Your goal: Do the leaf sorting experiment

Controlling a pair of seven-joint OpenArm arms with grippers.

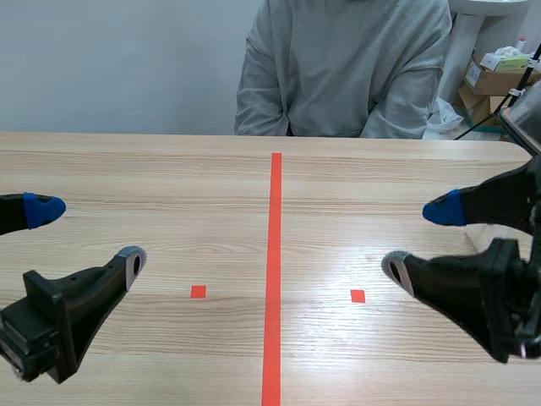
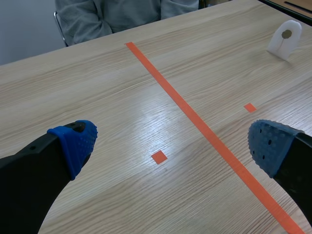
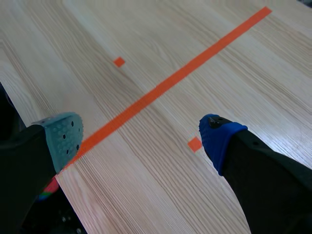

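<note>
Your left tool [image 1: 87, 236] and right tool [image 1: 418, 239] sit low over the surface [image 1: 169, 169], fingers spread wide and holding nothing. Looks like a ready pose either side of the tape line [image 1: 275, 254]. No leaves are in view. A person [image 1: 338, 68] sits on the far side.

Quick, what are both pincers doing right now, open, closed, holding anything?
Left black two-fingered pincer: open, holding nothing.
Right black two-fingered pincer: open, holding nothing.
</note>
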